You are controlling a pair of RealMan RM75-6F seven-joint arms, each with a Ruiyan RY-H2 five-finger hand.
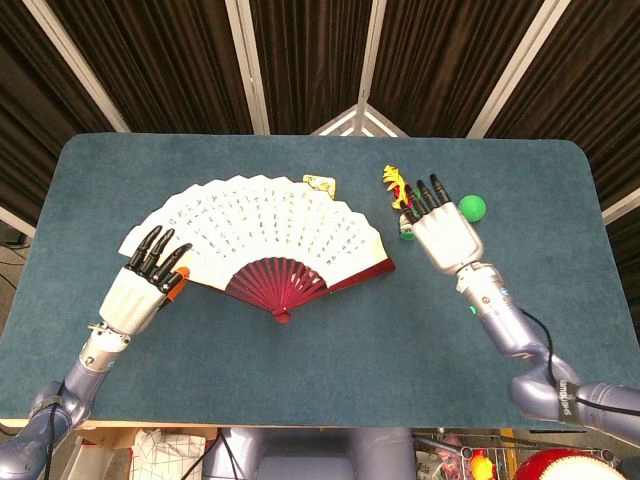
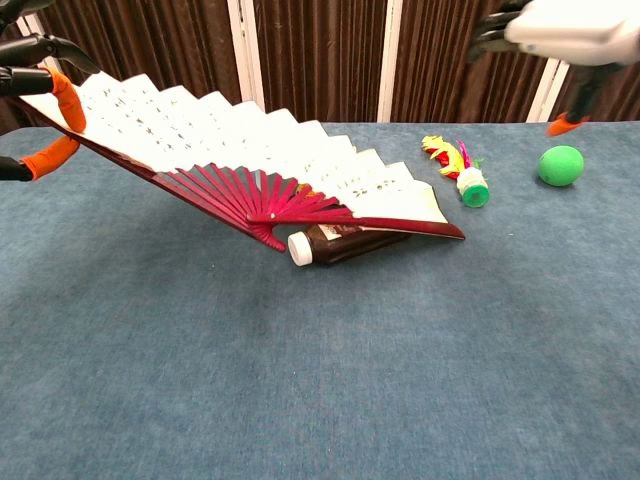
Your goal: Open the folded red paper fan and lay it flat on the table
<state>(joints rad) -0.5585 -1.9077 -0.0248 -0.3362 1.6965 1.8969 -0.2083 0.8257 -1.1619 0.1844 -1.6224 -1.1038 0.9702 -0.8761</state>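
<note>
The red paper fan (image 1: 260,230) is spread wide, its white written leaf toward the back and its red ribs meeting at the pivot (image 1: 281,316). In the chest view the fan (image 2: 230,150) slopes: its left end is raised, and its right end lies low over a brown bottle (image 2: 330,242). My left hand (image 1: 140,290) pinches the fan's left edge between orange-tipped fingers (image 2: 62,95). My right hand (image 1: 445,235) is off to the right of the fan, apart from it, fingers spread and holding nothing. It shows at the chest view's top right (image 2: 560,25).
A green ball (image 1: 471,208) and a yellow-red feathered toy (image 1: 398,185) lie just behind my right hand. A yellow box (image 1: 320,182) peeks out past the fan's far edge. The blue table (image 1: 300,380) has bare cloth at the front.
</note>
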